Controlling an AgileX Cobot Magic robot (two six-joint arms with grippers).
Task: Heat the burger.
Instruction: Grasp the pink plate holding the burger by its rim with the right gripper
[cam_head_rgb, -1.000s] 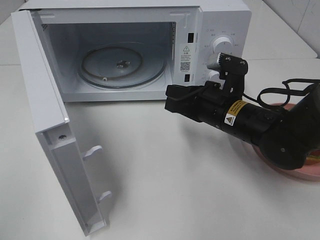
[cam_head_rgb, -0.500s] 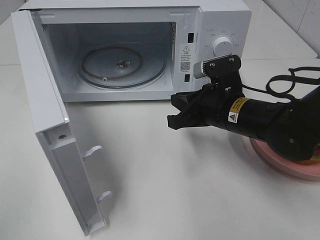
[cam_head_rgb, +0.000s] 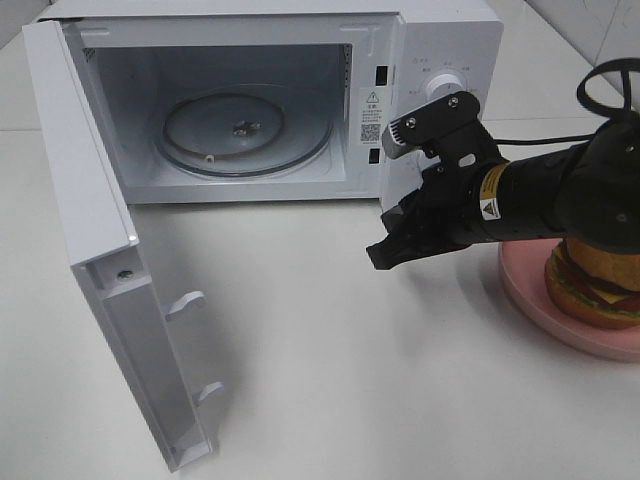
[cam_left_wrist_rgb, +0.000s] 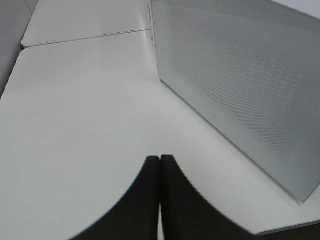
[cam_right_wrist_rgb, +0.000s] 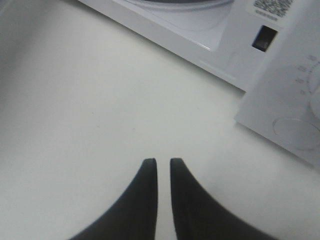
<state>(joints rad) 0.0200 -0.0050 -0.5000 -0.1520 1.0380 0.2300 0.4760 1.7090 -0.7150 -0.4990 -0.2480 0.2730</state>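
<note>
The burger, a golden bun with dark patty and cheese layers, sits on a pink plate at the right; my right arm hides its top. My right gripper hangs over the bare table left of the plate, in front of the microwave's control panel. In the right wrist view its fingertips stand a narrow gap apart with nothing between them. My left gripper is shut and empty, well above the table beside the microwave's perforated side wall. The exterior view does not show it.
The white microwave stands at the back with its door swung wide to the left front. Its glass turntable carries nothing. Black cables loop at the far right edge.
My right arm has swung toward the back, uncovering the burger. Its gripper tip has moved right and nearer the table. The fingers have parted slightly.
</note>
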